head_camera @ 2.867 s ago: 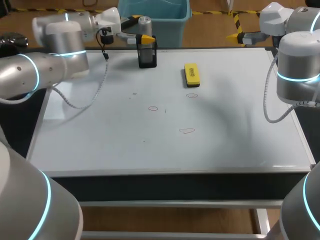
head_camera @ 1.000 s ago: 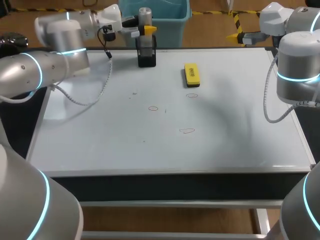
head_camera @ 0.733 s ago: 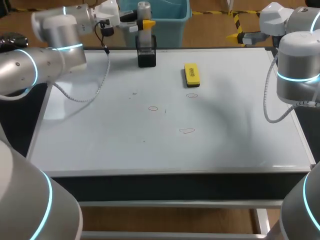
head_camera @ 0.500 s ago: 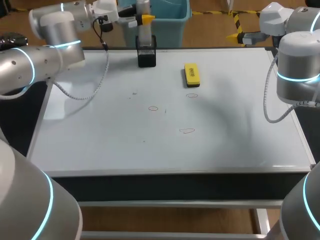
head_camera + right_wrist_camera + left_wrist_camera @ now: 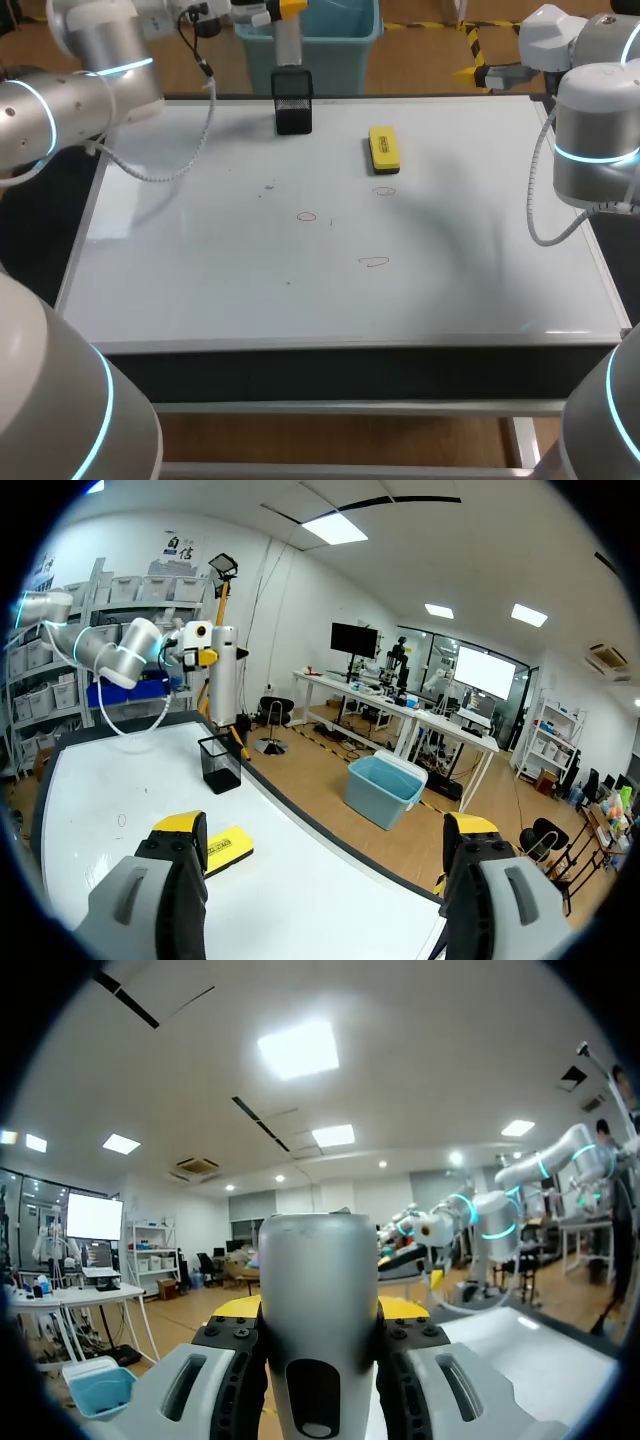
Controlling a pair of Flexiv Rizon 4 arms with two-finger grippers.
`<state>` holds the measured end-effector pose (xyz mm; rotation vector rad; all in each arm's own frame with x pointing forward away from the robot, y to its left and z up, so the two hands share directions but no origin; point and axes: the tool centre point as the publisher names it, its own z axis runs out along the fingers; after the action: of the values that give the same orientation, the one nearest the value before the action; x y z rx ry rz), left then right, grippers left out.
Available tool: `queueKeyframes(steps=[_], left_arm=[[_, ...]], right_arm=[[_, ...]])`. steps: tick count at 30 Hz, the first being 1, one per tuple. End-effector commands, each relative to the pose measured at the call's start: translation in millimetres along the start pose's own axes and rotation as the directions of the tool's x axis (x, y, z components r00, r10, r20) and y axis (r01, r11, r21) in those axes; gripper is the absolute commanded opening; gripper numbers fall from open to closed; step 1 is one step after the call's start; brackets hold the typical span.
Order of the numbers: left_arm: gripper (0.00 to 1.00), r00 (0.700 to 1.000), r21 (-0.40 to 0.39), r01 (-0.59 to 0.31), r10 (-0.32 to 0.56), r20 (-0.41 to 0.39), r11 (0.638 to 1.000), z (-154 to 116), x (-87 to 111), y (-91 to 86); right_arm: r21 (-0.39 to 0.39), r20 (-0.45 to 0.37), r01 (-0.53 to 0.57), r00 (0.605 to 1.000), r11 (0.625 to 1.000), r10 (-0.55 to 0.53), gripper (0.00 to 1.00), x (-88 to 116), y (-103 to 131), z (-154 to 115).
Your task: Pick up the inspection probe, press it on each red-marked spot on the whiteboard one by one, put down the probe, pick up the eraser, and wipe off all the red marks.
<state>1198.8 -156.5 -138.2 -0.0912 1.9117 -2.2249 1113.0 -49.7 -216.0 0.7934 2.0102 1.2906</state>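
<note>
Left gripper (image 5: 318,1310) is gripping the inspection probe (image 5: 287,42) just above the black holder (image 5: 293,100).
Its fingers are clamping the upright probe from both sides at the whiteboard's (image 5: 200,290) far edge. Three red marks (image 5: 306,216) are lying mid-board, the yellow eraser (image 5: 384,148) is resting just beyond them, and the right gripper (image 5: 325,842) is hanging at the right, fingers wide apart.

no readable text, number or sign. yellow eraser (image 5: 384,149), on whiteboard (image 5: 200,270) well apart from probe (image 5: 289,45), bears dark print on top face, too small to read. red marks (image 5: 374,262) farther from probe: plain loops.
</note>
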Motion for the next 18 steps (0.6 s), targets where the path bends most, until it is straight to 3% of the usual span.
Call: queueKeyframes(steps=[1,9,18], left_arm=[[0.00,1.000,-0.014,-0.001,0.001,0.012,1.000,-9,13.7,-15.1],[0.00,1.000,-0.053,0.019,-0.018,0.012,0.998,-30,37.6,-17.7],[0.00,0.999,-0.032,0.037,-0.036,0.012,0.999,-52,61.9,-12.7]], right_arm=[[0.001,-0.001,0.000,1.000,1.000,0.000,1.00,0,0,0],[0.001,-0.001,0.000,1.000,1.000,0.000,1.00,0,0,0],[0.001,-0.001,0.000,1.000,1.000,0.000,1.00,0,0,0]])
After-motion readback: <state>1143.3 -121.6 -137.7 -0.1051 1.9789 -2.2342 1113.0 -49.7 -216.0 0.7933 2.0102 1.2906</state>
